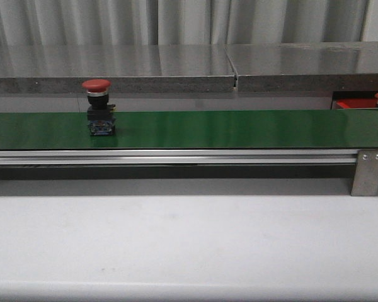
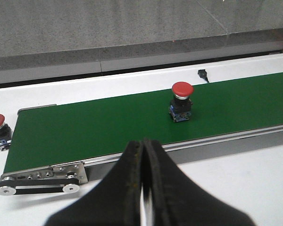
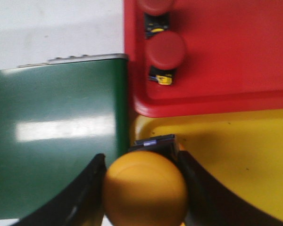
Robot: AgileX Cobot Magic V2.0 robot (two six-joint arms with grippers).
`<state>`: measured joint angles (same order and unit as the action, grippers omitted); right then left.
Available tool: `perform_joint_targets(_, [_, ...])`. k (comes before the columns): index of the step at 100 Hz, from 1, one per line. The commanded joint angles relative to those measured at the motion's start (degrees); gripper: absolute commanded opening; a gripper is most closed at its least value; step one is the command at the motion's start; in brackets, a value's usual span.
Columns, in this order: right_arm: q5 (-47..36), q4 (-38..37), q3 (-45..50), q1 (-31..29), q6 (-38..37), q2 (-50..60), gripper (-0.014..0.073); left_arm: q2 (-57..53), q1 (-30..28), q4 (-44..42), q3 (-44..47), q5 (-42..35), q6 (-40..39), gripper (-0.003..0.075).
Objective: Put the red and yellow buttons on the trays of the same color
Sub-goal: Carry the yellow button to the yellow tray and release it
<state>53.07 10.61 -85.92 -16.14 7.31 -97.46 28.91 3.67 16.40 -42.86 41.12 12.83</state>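
1. My right gripper [image 3: 144,188] is clamped on a yellow button [image 3: 145,190], held upright.
2. The yellow tray [image 3: 236,155] lies just below and ahead of it; the red tray [image 3: 226,56] is beyond.
3. My left gripper [image 2: 142,188] is closed, empty; a red button [image 2: 181,101] stands ahead on the green belt [image 2: 85,132].

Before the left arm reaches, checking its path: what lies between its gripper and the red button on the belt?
Only bare green belt and its rail, in the left wrist view.

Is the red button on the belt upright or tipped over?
Upright: the red button stands on its dark base on the green belt, cap on top.
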Motion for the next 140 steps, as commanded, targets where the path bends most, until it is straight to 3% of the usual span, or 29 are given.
perform_joint_targets(1, [-3.67, 0.16, -0.07, -2.84, -0.02, 2.92, -0.0046, 0.31, 0.45, 0.88, -1.30, -4.44, -0.60, -0.0020])
perform_joint_targets(44, [-13.25, 0.05, 6.78, -7.90, -0.02, 2.50, -0.0046, 0.31, 0.45, 0.88, -1.30, -4.44, -0.60, -0.0020])
perform_joint_targets(119, [-16.29, 3.33, 6.85, -8.03, -0.03, -8.14, -0.0038, 0.31, 0.45, 0.88, -1.30, -4.44, -0.60, -0.0020])
perform_joint_targets(128, [-16.29, 3.33, 6.85, -8.03, -0.03, -8.13, 0.0044, 0.31, 0.45, 0.88, -1.30, -4.44, -0.60, -0.0020])
perform_joint_targets(140, [-16.30, 3.33, 6.85, -8.03, -0.03, -8.13, 0.0264, 0.31, 0.45, 0.88, -1.30, -4.44, -0.60, -0.0020])
